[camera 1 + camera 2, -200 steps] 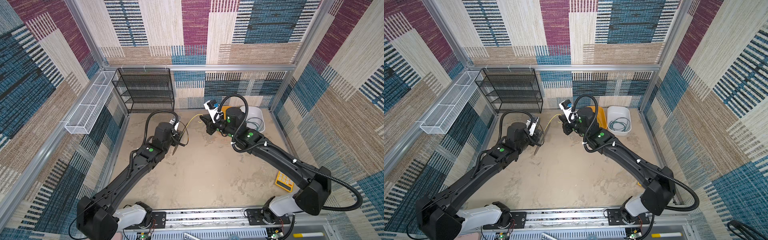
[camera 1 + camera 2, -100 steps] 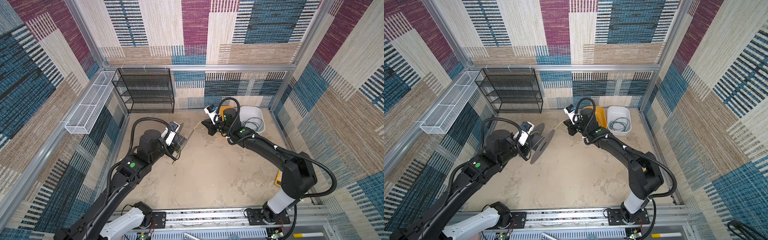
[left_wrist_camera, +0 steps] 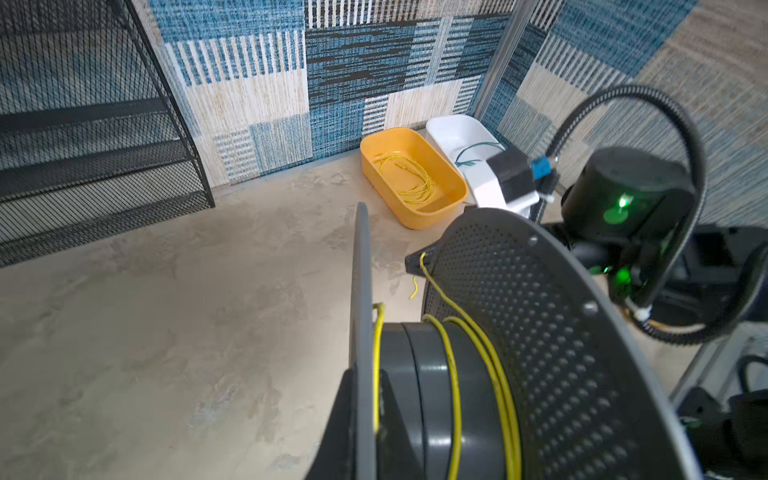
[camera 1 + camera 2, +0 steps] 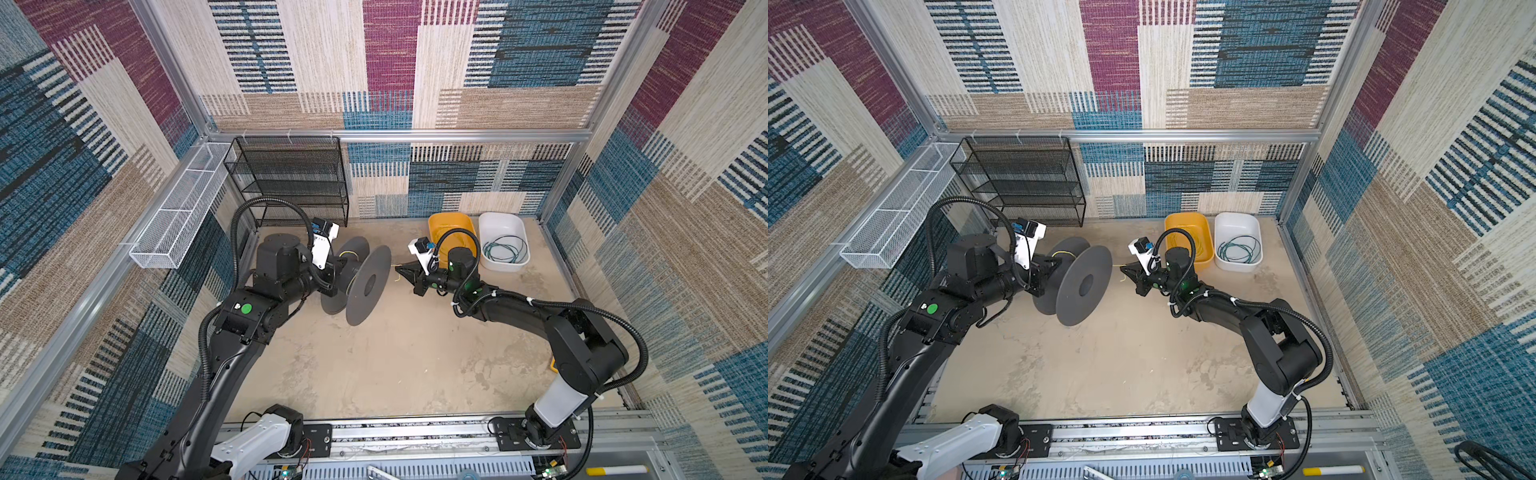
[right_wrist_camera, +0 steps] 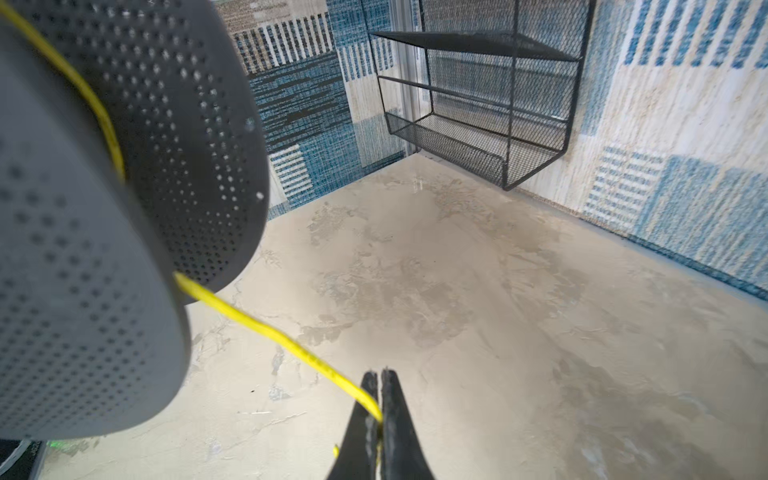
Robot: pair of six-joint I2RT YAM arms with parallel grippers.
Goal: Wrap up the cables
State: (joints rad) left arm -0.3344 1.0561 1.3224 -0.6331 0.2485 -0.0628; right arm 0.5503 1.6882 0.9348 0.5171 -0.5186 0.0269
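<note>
1. As I judge it, the step in hand is winding the yellow cable (image 5: 266, 328) onto the spool (image 4: 368, 284). The right fingers (image 5: 388, 407) are pinched shut on the cable close to its free end. A short tail hangs past them.
2. The left fingers (image 4: 1045, 269) are closed on one side of the spool and hold it clear of the counter (image 4: 395, 353). Its axis is roughly level and its other flange faces the right fingers.
3. A few turns lie on the core. From there the cable leaves the gap between the 2 flanges and runs almost straight to the right fingers, which sit just beside the flange rim.
4. To do this well, hold light tension and line the right fingers up with the gap, so the cable lands on the core and does not ride over a rim. Little length looks left, so the tail probably needs tucking against the wound turns before release, or the springy wire may loosen.
5. The left arm is bent at the elbow, with its wrist turned toward the middle. The right arm reaches low across the counter, its wrist pointing at the spool.
6. The teal cable (image 4: 505, 251) lies coiled in the white tub (image 4: 503, 268), behind the right fingers and well apart from them. More yellow loops lie in the yellow tub (image 3: 415, 220) next to it.
</note>
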